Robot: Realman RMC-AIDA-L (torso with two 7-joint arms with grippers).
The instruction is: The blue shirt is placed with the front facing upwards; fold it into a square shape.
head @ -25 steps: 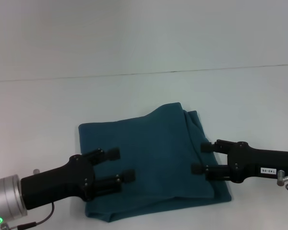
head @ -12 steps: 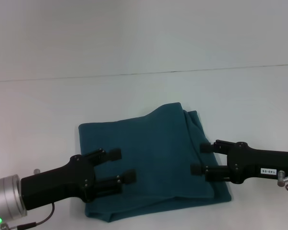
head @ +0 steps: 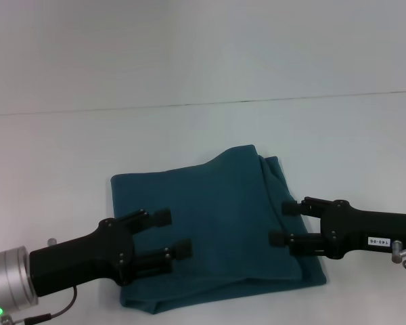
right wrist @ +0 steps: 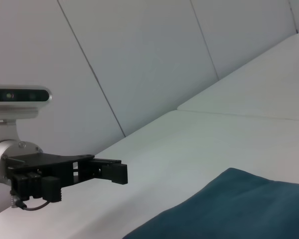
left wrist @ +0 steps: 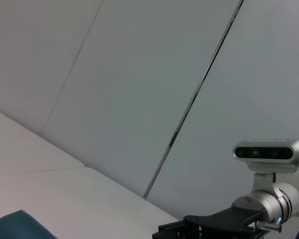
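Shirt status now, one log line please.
shirt: folded, flat on table | left tool: open, above shirt | right tool: open, above shirt

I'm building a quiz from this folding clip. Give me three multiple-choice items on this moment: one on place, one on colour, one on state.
1. Where are the two grippers?
A. Both above the shirt, one on each side
B. Both off the table
C. Stacked together at the collar

2. What colour is the shirt?
A. Red
B. Dark teal-blue
C. Yellow

3. How does the shirt lie?
A. Spread flat, lettering showing
B. Hanging from a gripper
C. Folded into a rough block

Answers: 1 A, left gripper and right gripper hover at opposite sides; 2 B, the blue shirt shows teal; 3 C, layered edges show, no lettering.
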